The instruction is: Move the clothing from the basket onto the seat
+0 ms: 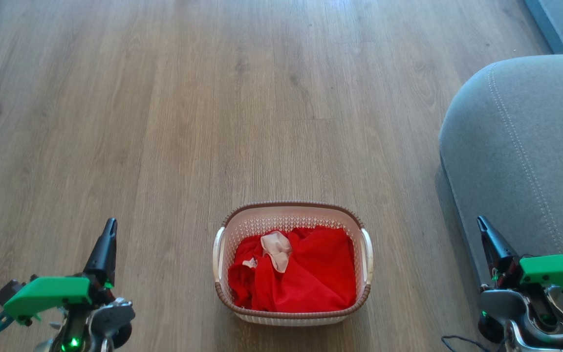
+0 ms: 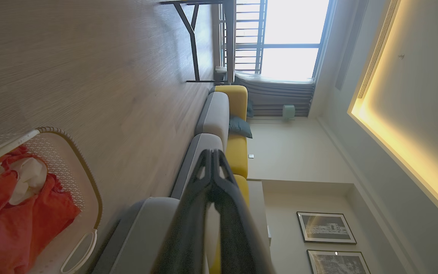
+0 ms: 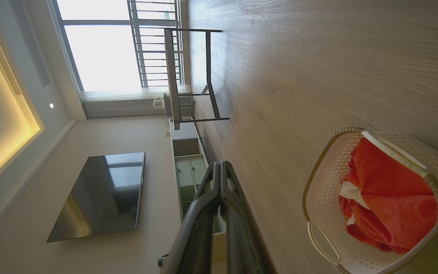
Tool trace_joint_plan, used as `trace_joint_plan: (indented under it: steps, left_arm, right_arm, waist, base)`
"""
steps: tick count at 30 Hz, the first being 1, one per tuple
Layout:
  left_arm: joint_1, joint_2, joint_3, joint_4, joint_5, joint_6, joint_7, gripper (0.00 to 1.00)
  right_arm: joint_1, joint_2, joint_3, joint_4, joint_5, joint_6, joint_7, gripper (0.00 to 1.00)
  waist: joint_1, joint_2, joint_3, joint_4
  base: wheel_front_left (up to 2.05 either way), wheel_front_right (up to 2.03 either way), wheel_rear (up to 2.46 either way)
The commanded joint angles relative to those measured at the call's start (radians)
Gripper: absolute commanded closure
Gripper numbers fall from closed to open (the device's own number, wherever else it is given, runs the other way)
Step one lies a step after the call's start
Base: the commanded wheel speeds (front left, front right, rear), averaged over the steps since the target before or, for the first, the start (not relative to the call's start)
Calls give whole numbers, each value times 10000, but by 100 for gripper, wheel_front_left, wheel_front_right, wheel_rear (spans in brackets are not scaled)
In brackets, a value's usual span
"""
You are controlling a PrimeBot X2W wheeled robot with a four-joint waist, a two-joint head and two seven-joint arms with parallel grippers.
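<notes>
**Clothing in the basket, both grippers closed and empty**

The basket point(image 1: 289, 204) stood on the wood floor point(image 1: 164, 122), low in the middle of the head view, between the two arms. The clothing point(image 1: 311, 278) lay bunched inside it, a red heap that covered most of the bottom and sat below the rim. A pink piece point(image 1: 276, 249) rested on top of the red, just left of the middle of the basket. A smaller pale scrap point(image 1: 250, 263) showed just beside it (perhaps a label or a fold; it was too small to tell).

The seat point(image 1: 521, 146) stood to the robot's right, apart from the basket, with a strip of floor between them. Its rounded corner and double seam faced the camera. All the red cloth in sight lay in the basket.

The left gripper point(image 1: 111, 224) hung at the lower left, well apart from the basket. Its fingers were pressed together to a single point, with nothing between them. The right gripper point(image 1: 480, 221) hung at the lower right, in front of the seat's edge, its fingers likewise pressed together on nothing.

In each wrist view the fingertips met, with the basket off to one side. A bright window point(image 2: 287, 38) showed beyond the left pair, and a dark television point(image 3: 101, 194) on the wall beyond the right pair.
</notes>
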Motion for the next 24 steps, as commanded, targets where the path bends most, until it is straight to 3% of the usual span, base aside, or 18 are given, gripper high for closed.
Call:
trace_joint_plan:
  steps: [1, 24]
  left_arm:
    - [-558, 54, 357, -346, -45, -67, 72, 100]
    - [-558, 54, 357, -346, -45, -67, 72, 100]
  right_arm:
    - [-154, -52, 175, -411, 48, 71, 73, 100]
    - [-154, -52, 175, -411, 48, 71, 73, 100]
  waist:
    - [0, 0, 0, 0]
    - [0, 0, 0, 0]
  base:
    - [0, 0, 0]
    - [0, 0, 0]
